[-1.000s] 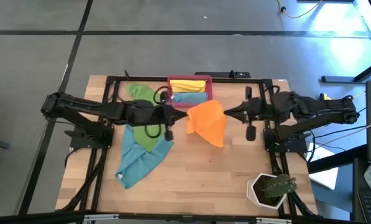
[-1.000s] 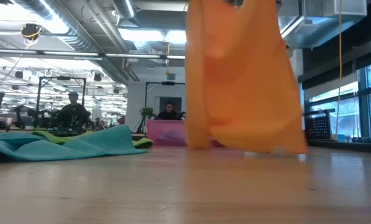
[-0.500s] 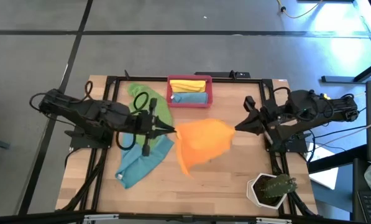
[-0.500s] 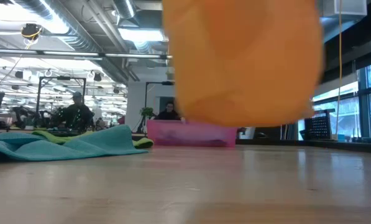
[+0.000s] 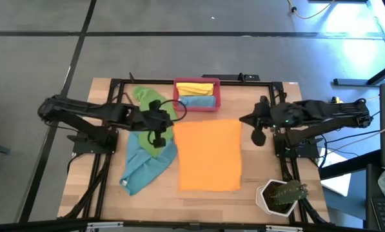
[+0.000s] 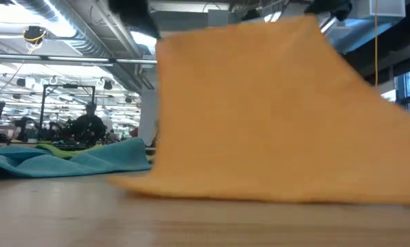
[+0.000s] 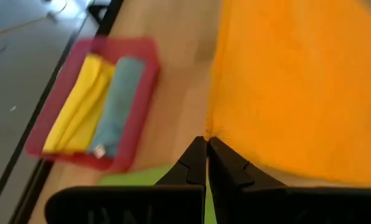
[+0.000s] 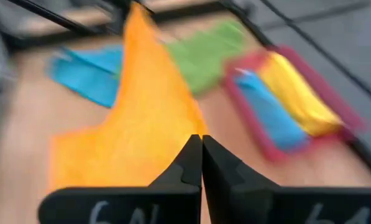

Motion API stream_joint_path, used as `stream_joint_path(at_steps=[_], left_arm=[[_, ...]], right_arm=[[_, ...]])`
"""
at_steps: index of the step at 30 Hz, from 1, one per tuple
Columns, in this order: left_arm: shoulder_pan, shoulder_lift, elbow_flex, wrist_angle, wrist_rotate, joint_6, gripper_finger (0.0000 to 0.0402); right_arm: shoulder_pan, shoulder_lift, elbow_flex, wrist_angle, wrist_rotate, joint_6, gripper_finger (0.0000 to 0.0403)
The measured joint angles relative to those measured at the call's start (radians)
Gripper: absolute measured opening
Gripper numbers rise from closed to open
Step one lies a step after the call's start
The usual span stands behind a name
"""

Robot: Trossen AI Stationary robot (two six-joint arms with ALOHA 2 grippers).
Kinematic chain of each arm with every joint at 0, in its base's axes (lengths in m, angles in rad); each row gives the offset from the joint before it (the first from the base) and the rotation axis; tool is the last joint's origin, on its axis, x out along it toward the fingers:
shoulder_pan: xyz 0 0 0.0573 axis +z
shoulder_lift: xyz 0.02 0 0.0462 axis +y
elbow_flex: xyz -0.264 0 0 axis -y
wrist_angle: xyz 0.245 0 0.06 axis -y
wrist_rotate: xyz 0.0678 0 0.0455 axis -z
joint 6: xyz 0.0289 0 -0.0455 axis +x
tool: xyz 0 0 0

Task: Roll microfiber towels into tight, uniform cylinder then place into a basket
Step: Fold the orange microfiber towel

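Note:
The orange towel (image 5: 209, 154) is spread out flat between the two arms, its near part lying on the table and its far edge held up; it fills the low view (image 6: 273, 116). My left gripper (image 5: 173, 122) is shut on its far left corner. My right gripper (image 5: 242, 120) is shut on its far right corner. The red-pink basket (image 5: 197, 95) at the far edge holds a rolled yellow towel (image 5: 195, 88) and a rolled teal towel (image 5: 196, 101). A green towel (image 5: 155, 103) and a teal towel (image 5: 145, 161) lie under the left arm. My left gripper pinches the orange towel's far left corner (image 7: 209, 134) between its two fingers, coming slanting down from the table's left. The far edge is lifted and the towel slopes down to the table. My right gripper pinches the far right corner (image 8: 193, 132) between its two fingers, coming slanting down from the table's right. The far edge between the grippers looks stretched straight.
A white hexagonal pot with a green plant (image 5: 282, 195) stands at the near right corner, close to the towel's near right corner. A black frame (image 5: 198, 82) runs around the table. People sit in the room beyond the table (image 6: 88, 123).
Both grippers swung the hanging, bunched orange towel toward the near edge, then back toward the far edge and apart. The towel has spread out flat, its near part laid on the table, its far corners still held.

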State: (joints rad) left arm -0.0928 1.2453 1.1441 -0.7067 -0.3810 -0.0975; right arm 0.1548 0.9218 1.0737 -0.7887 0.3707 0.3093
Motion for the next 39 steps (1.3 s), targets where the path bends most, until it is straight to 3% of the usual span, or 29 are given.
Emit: stream_joint_path(at_steps=[4,8,16,23,31,39], left_arm=[[0.087,0.002,-0.118,0.095,0.002,0.055,0.0],[0.153,0.004,-0.193,0.204,0.036,0.11,0.0],[0.198,0.025,-0.238,0.329,0.138,0.187,0.0],[0.19,0.064,-0.238,0.376,0.182,0.182,0.0],[0.147,0.132,-0.238,0.371,0.297,0.184,0.0],[0.003,0.136,-0.238,0.387,0.329,0.145,0.0]], right_arm=[[-0.034,0.053,0.0,-0.057,0.075,-0.023,0.0004],[-0.079,0.12,0.0,-0.056,0.079,-0.055,0.0004],[-0.154,0.188,0.0,-0.066,-0.047,-0.107,0.0002],[-0.235,0.143,-0.123,0.034,-0.07,-0.166,0.0001],[-0.277,0.078,-0.289,0.113,-0.236,-0.208,0.0001],[-0.24,0.034,-0.312,0.055,-0.406,-0.209,0.0001]])
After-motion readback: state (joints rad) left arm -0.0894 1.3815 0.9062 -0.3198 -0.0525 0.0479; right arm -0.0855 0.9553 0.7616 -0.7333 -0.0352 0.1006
